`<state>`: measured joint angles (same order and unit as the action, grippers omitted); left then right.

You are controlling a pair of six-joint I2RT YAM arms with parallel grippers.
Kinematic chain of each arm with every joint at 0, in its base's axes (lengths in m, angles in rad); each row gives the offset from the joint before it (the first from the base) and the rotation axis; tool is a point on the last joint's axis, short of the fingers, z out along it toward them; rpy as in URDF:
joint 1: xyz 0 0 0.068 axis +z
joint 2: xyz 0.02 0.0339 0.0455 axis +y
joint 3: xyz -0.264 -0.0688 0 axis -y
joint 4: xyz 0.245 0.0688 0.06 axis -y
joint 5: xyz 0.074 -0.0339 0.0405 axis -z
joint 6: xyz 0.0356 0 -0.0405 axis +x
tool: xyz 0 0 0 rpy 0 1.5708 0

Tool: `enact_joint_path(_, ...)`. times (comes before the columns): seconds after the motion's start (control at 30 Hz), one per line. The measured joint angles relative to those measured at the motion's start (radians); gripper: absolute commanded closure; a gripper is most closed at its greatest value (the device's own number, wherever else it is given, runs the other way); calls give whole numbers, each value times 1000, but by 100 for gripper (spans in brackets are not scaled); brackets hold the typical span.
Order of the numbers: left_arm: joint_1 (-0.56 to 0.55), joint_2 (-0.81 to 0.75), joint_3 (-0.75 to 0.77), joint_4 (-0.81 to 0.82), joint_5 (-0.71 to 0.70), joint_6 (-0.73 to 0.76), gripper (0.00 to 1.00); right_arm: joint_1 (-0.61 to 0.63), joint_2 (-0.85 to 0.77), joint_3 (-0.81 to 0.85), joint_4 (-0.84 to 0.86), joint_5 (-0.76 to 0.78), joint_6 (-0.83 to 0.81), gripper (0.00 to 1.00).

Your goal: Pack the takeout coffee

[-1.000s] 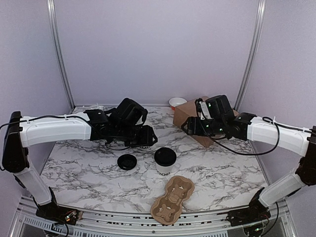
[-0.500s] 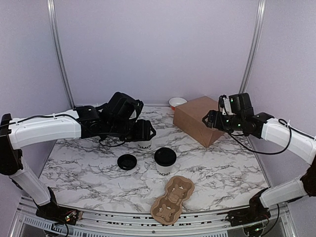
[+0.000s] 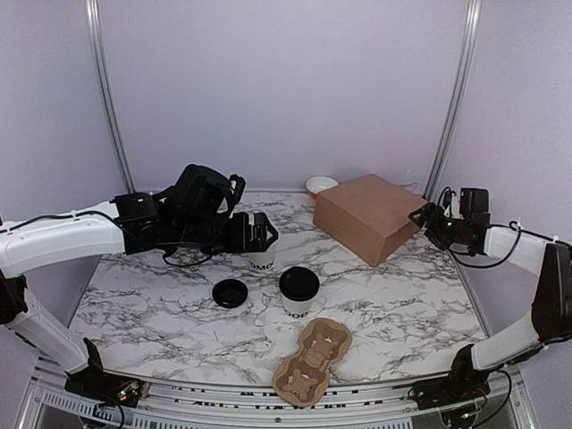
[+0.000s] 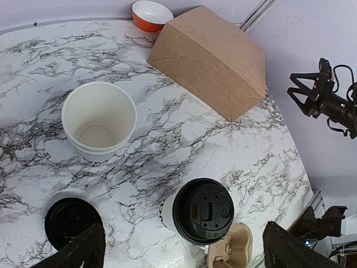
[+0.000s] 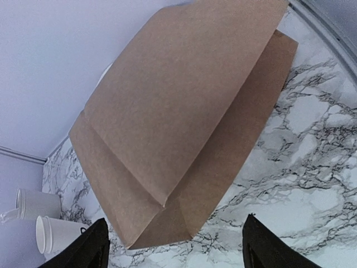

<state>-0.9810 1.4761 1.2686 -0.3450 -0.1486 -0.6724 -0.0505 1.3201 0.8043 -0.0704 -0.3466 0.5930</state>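
1. The small white paper cup with black lettering and a round black plastic lid [image 3: 298, 290] stands upright mid-table.
2. A loose black lid [image 3: 231, 292] lies to its left, and a lidless white paper cup [image 3: 260, 253] stands behind.
3. A tan pulp cup carrier [image 3: 313, 360] lies just nearer, by the marble table's [image 3: 402, 308] front edge.
4. Bare marble stretches right of the cup, towards the brown paper bag [image 3: 368, 216] lying on its side.
5. The left gripper [image 3: 261, 230] hovers over the lidless cup, jaws spread wide and holding nothing.
6. The right gripper [image 3: 425, 217] sits near the bag's right corner, jaws released.
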Motion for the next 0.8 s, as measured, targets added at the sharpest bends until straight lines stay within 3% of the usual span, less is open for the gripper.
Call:
enact_joint_path(0.23,0,-63,-24,2,-18,0,1,-66,237,64,154,-94,55,34)
enact_joint_path(0.6,0,-196,-51,0,-43,0,1,-175,631,373,327,-147,146,49)
enact_joint_path(0.8,0,-249,-55,-12,-63,0,1,-182,755,476,347,-161,178,66)
